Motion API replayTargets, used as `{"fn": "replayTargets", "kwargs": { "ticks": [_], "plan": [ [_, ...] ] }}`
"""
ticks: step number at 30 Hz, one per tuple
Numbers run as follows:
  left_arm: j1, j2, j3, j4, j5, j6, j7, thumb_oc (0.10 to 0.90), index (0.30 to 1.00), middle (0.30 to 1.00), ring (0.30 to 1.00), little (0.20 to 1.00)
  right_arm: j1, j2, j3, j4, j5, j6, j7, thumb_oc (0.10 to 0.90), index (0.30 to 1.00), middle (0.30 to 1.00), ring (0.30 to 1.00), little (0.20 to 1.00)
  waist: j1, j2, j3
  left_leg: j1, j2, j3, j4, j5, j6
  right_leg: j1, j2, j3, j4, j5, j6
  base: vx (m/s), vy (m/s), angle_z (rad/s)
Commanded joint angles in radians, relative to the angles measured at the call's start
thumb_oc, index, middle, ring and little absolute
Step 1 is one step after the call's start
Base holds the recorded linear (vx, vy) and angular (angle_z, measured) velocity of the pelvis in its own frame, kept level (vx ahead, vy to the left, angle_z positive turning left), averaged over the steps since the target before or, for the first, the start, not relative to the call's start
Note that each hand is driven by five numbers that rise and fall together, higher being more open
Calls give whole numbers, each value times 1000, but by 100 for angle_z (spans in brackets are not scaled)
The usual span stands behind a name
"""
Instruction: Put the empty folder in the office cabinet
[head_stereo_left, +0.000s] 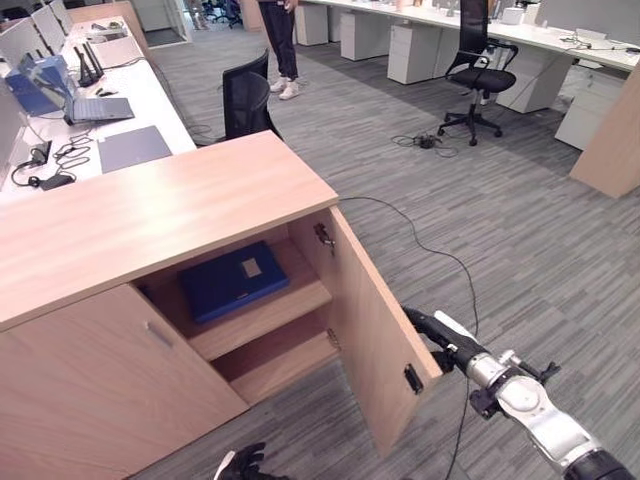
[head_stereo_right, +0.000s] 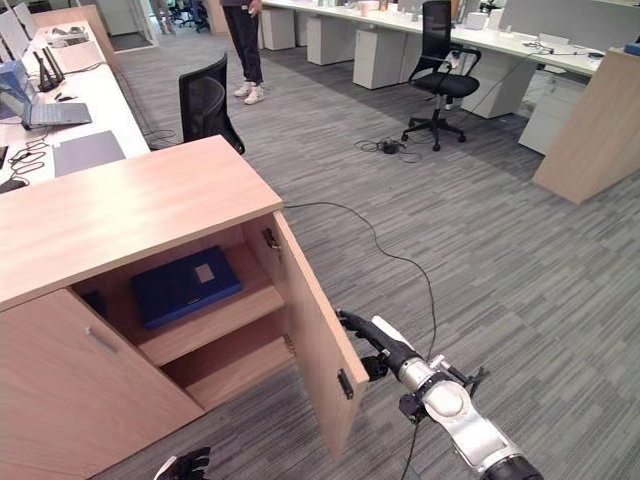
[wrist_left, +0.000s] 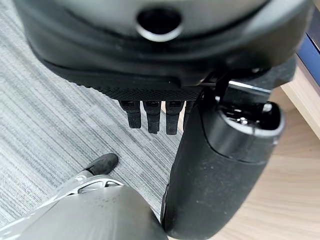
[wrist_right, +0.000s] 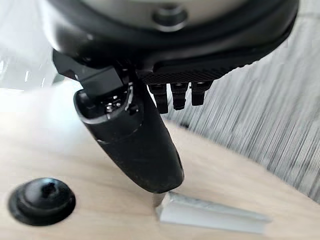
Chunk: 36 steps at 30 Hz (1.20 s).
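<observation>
Right wrist view showing door handle (wrist_right: 212, 215) beside right hand (wrist_right: 135, 145), fingers straight. Folder (head_stereo_left: 232, 280) lying on cabinet (head_stereo_left: 150, 215) shelf. Left hand (wrist_left: 150, 116) hanging relaxed over grey carpet (head_stereo_left: 520, 220).

Blue folder (head_stereo_left: 232, 281), flat and closed, pale label on its cover, lying on the upper shelf inside the cabinet (head_stereo_left: 150, 205), slightly askew to the shelf's front edge. Light wood cabinet with its right door (head_stereo_left: 375, 325) swung wide open, left door shut, lower shelf bare, wood top.
</observation>
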Motion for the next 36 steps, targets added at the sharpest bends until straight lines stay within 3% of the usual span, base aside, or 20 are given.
{"fn": "replayTargets", "kwargs": {
  "ticks": [1,3,4,5,6,9,11,12,13,14,15,16,18,20,22,25,27,30,31,36],
  "plan": [
    [-81,44,-47,-7,19,-39,4,800,900,900,900,900,-189,41,54,-108,18,-128,19,800,900,900,900,900,55,-22,43,-9,93,26,57,83,-100,106,-31,53,12,-171,66,-79,-47,0],
    [-97,37,-59,-13,9,-40,14,800,900,900,900,900,-251,83,86,-84,18,-131,-5,800,900,900,900,900,67,-22,60,-61,101,5,116,84,-110,116,-32,22,7,-176,59,-102,-33,46],
    [-105,24,-74,-6,8,-40,22,800,900,900,900,900,-283,111,84,-62,18,-127,-36,800,900,900,900,900,67,-24,67,-89,127,72,166,90,-113,126,-42,-21,7,-180,57,-74,60,127],
    [-98,12,-86,-8,12,-33,14,800,900,900,900,900,-289,156,69,-23,38,-114,-72,800,900,900,900,900,38,-32,57,-59,170,215,168,59,-114,133,-56,-60,8,-193,61,52,277,209],
    [-55,20,-95,6,49,-17,-2,800,900,900,900,900,-307,215,9,35,33,-88,-135,800,900,900,900,900,38,-16,25,-8,177,334,113,62,-106,152,-69,-121,18,-179,72,126,307,182],
    [-44,31,-108,7,76,-10,-3,800,900,900,900,900,-322,231,-18,61,21,-86,-170,800,900,900,900,900,56,-23,14,-7,140,298,69,71,-94,159,-85,-143,25,-165,78,98,181,102],
    [-35,43,-108,9,90,-4,-5,800,900,900,900,900,-341,243,-53,114,19,-84,-209,800,900,900,900,900,84,-29,5,-9,105,274,39,66,-75,161,-109,-167,69,-169,84,108,174,69],
    [-36,57,-108,6,93,-3,-4,800,900,900,900,900,-369,248,-86,174,22,-83,-251,800,900,900,900,900,107,-34,4,-8,70,258,27,45,-49,155,-137,-190,139,-170,96,120,189,55],
    [-37,59,-109,6,93,-3,-4,800,900,900,900,900,-371,248,-87,178,22,-85,-251,800,900,900,900,900,107,-36,6,-9,66,256,26,43,-46,152,-143,-191,148,-173,99,153,217,62],
    [-40,73,-110,-7,90,-4,-3,800,900,900,900,900,-381,251,-111,203,32,-81,-277,800,900,900,900,900,116,-35,10,0,43,241,21,15,-25,126,-174,-197,229,-158,108,132,243,116],
    [-47,97,-112,-28,77,-2,3,800,900,900,900,900,-428,249,-138,276,37,-79,-310,800,900,900,900,900,116,-38,20,11,7,226,17,-18,5,62,-244,-186,385,-104,149,126,242,119],
    [-49,97,-112,-29,76,-1,3,800,900,900,900,900,-434,249,-138,282,37,-81,-311,800,900,900,900,900,117,-41,22,9,3,227,17,-20,8,54,-251,-182,396,-106,150,75,213,110],
    [-64,114,-116,-54,55,-2,8,800,900,900,900,900,-480,242,-159,352,56,-79,-335,800,900,900,900,900,115,-26,41,19,-4,214,16,-35,25,-39,-270,-118,537,-80,152,9,110,41],
    [-83,128,-127,-79,40,-8,13,800,900,900,900,900,-513,220,-179,411,84,-80,-364,800,900,900,900,900,109,-15,49,15,-3,209,20,-34,40,-76,-212,-43,518,-105,152,45,71,14],
    [-103,138,-139,-95,21,-15,14,800,900,900,900,900,-527,177,-214,481,115,-76,-392,800,900,900,900,900,86,-12,51,15,-31,157,16,-45,43,-78,-140,50,424,-185,142,171,43,30],
    [-126,152,-158,-116,3,-19,8,800,900,900,900,900,-572,88,-253,616,160,-64,-415,800,900,900,900,900,65,-18,43,32,-64,94,6,-67,40,-68,-120,112,231,-156,115,165,-62,85],
    [-129,154,-163,-117,0,-21,4,800,900,900,900,900,-567,67,-276,626,175,-63,-421,800,900,900,900,900,58,-22,43,36,-71,72,8,-71,41,-66,-117,136,227,-160,117,105,-34,75],
    [-131,152,-159,-123,0,-13,-1,800,900,900,900,900,-575,42,-296,649,180,-55,-425,800,900,900,900,900,63,-26,33,47,-78,65,9,-75,44,-59,-121,134,222,-146,109,70,-47,43],
    [-118,145,-172,-145,11,-15,-13,800,900,900,900,900,-597,-8,-306,708,179,-46,-426,800,900,900,900,900,72,-25,13,55,-86,48,11,-80,41,-17,-125,99,189,-140,108,68,-88,14],
    [-94,137,-189,-171,5,-11,-38,800,900,900,900,900,-595,-41,-317,761,189,-40,-419,800,900,900,900,900,75,-18,3,62,-82,21,12,-75,27,48,-111,56,124,-131,99,49,-77,19]
  ]
}}
